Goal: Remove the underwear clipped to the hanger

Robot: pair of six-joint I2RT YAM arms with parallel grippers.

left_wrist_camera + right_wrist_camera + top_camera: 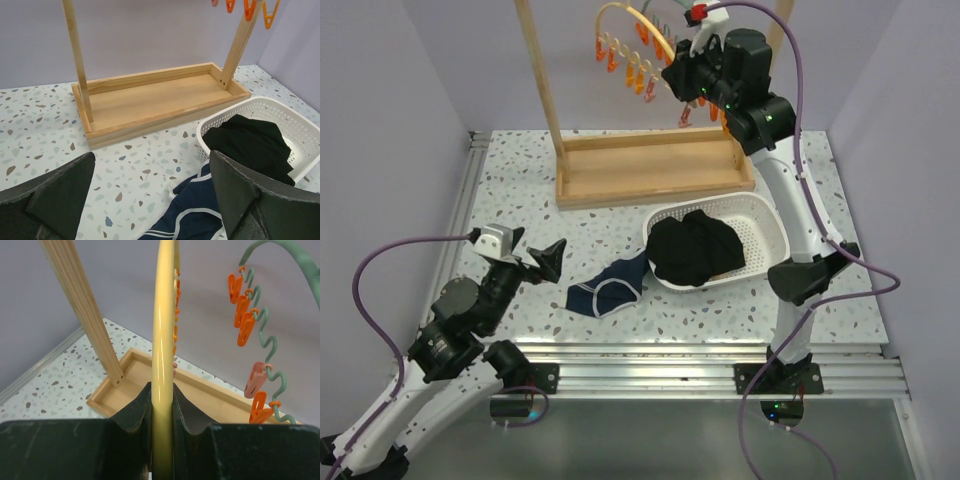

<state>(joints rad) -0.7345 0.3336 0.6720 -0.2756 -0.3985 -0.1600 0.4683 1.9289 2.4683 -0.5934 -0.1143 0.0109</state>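
Note:
The hanger is a yellow arc (628, 22) with orange clips, hung from the wooden rack. My right gripper (672, 68) is shut on its yellow bar (163, 335), which runs up between the jaws (162, 396). No cloth hangs from the clips that show. Navy blue underwear with white trim (610, 292) lies flat on the table by the basket. Black underwear (695, 248) is piled in the white basket. My left gripper (538, 250) hovers high over the table, open and empty, with the navy piece (200, 215) just ahead of its right finger (240, 195).
The wooden rack has a tray base (650, 165) and a slanted post (540, 70). The white perforated basket (760, 215) sits in front of it. A green wavy hanger (270, 350) with orange and pink clips hangs to the right of the yellow one. Walls close in on both sides.

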